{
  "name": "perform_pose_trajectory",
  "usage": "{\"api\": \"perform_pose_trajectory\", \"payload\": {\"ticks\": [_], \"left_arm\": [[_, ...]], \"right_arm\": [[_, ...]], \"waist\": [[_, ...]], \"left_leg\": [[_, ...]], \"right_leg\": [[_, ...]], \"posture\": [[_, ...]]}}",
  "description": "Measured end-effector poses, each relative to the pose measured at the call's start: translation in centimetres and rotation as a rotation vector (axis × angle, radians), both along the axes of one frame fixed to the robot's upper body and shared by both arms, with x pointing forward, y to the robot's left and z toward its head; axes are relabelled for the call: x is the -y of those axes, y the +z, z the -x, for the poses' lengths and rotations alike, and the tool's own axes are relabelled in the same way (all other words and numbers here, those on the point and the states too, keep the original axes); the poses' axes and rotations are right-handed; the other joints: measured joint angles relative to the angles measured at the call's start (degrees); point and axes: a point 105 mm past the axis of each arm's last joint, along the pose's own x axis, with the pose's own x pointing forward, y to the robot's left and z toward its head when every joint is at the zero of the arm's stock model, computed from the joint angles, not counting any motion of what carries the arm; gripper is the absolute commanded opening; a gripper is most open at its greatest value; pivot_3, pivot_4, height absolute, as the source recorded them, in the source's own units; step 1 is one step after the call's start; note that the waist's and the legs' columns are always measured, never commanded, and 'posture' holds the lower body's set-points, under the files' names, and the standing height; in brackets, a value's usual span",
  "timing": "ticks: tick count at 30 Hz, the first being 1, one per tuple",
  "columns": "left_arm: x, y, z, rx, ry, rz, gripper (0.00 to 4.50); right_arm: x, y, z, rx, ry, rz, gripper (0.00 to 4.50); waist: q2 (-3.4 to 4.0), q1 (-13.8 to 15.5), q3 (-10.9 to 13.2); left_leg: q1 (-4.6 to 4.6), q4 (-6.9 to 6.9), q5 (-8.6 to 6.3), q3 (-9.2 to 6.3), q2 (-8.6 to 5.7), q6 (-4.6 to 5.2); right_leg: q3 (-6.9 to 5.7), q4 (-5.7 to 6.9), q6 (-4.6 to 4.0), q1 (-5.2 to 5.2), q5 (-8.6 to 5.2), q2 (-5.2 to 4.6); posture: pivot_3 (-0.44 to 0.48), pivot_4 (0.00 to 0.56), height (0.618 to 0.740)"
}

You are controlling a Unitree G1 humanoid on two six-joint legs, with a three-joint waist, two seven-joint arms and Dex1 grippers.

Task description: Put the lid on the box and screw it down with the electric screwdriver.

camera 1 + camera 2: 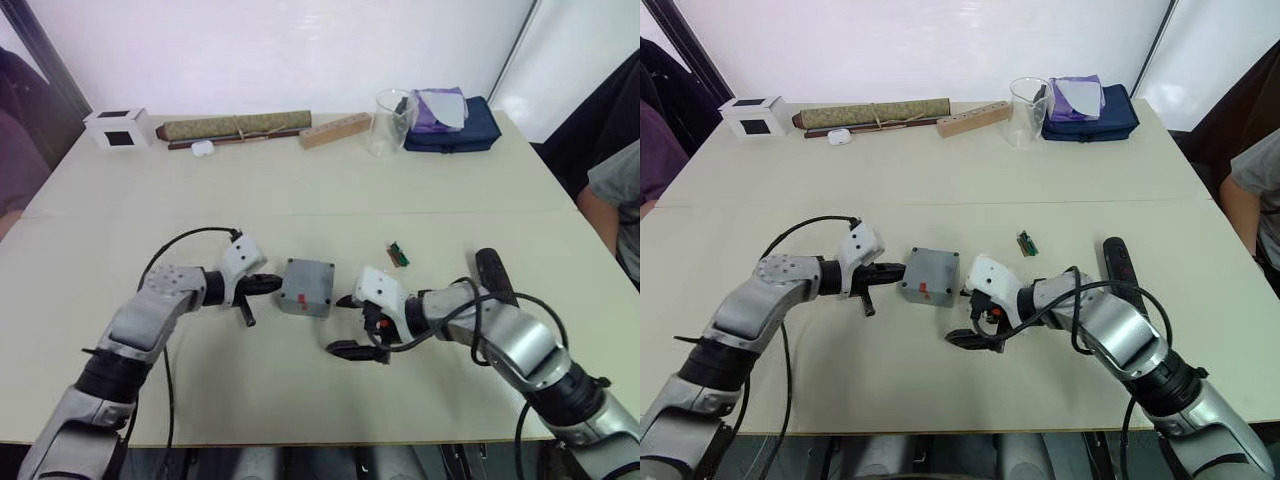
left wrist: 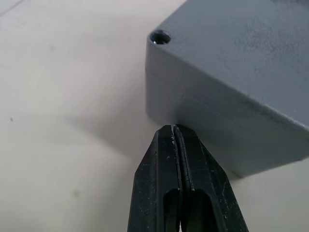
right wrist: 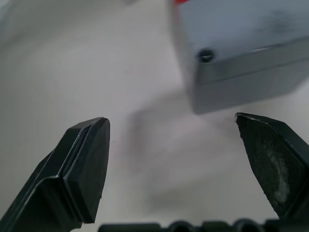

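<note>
The box (image 1: 307, 287) sits near the middle of the counter (image 1: 300, 200) with the lid (image 2: 231, 53) already laid on it, the seam and an unscrewed corner hole showing in the left wrist view. The left tool (image 1: 262, 285) is pinched fully shut on nothing, its tip at the box's side wall just under the seam; the right tool (image 1: 348, 325) stands wide open and empty just beside the opposite side, one finger near the wall, the other low toward the counter. The main risk, as I judge it, is that the lid is only resting: a nudge from the closed left tip, or an uneven squeeze from the right, could slide the whole box or knock the lid out of line with its holes. The electric screwdriver (image 1: 492, 275) lies on the counter beyond the right forearm, which partly covers it, so reaching it means drawing back over the box's side. A small green-brown bit holder (image 1: 399, 255) lies between them. Far off stand a white cube (image 1: 118, 127), a rolled mat (image 1: 235, 127), a wooden block (image 1: 335, 130), a clear beaker (image 1: 392, 122) and a blue pouch (image 1: 455, 130).
</note>
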Motion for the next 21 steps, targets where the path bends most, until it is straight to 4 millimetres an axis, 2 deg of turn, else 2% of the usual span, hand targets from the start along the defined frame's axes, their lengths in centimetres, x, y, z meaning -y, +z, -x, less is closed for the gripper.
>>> {"api": "perform_pose_trajectory", "payload": {"ticks": [5, 10, 12, 14, 16, 18, 21], "left_arm": [[0.8, 0.2, -0.6, 0.020, -0.047, 0.003, 0.00], [0.7, -0.1, -0.8, 0.020, -0.062, -0.007, 0.00], [0.4, -0.2, -0.8, 0.026, -0.059, -0.020, 0.00], [-1.1, -0.4, -0.7, 0.018, -0.030, -0.059, 0.00], [-3.1, -1.2, 0.6, -0.039, 0.001, -0.091, 0.00], [-3.0, -1.4, 1.8, -0.070, -0.009, -0.077, 0.00], [-1.9, -1.8, 3.4, -0.117, -0.052, -0.043, 0.00]], "right_arm": [[-0.6, -0.1, 1.0, -0.030, 0.055, 0.006, 4.49], [-0.8, 0.3, 1.6, -0.040, 0.069, 0.000, 4.49], [0.1, 1.0, 1.7, -0.016, 0.061, 0.012, 4.49], [2.0, 2.0, 1.0, 0.040, 0.025, 0.053, 4.49], [4.2, 2.9, -0.7, 0.123, -0.044, 0.104, 4.49], [5.2, 3.0, -2.4, 0.164, -0.093, 0.118, 4.49], [4.9, 2.6, -4.0, 0.201, -0.087, 0.118, 4.49]], "waist": [[-0.01, -0.1, 0.0], [-0.01, -0.1, 0.0], [0.00, -0.1, 0.0], [-0.01, -0.1, 0.0], [-0.02, -0.5, 0.0], [-0.02, -0.5, 0.0], [-0.02, -0.4, 0.0]], "left_leg": [[0.00, 0.00, 0.00, -0.02, 0.00, 0.00], [0.01, 0.00, 0.00, -0.03, 0.00, 0.00], [0.01, 0.00, 0.00, -0.02, 0.00, 0.00], [0.01, 0.00, 0.00, -0.02, 0.00, 0.00], [0.11, -0.03, -0.01, 0.05, 0.04, 0.01], [0.14, -0.05, -0.01, 0.05, 0.08, 0.01], [0.15, -0.05, -0.01, 0.04, 0.08, 0.01]], "right_leg": [[-0.01, 0.01, 0.00, -0.01, 0.00, 0.01], [-0.01, 0.03, 0.00, -0.01, 0.00, 0.01], [0.00, 0.02, 0.00, -0.01, 0.00, 0.00], [0.00, 0.01, 0.00, 0.00, 0.00, -0.01], [0.02, 0.02, 0.00, 0.01, -0.01, 0.00], [0.02, 0.03, -0.01, 0.02, -0.01, 0.04], [0.02, 0.07, -0.01, 0.02, -0.01, 0.05]], "posture": [[0.000, 0.150, 0.740], [0.000, 0.150, 0.740], [0.000, 0.150, 0.740], [0.000, 0.150, 0.740], [0.000, 0.150, 0.740], [0.000, 0.150, 0.740], [0.000, 0.150, 0.740]]}}
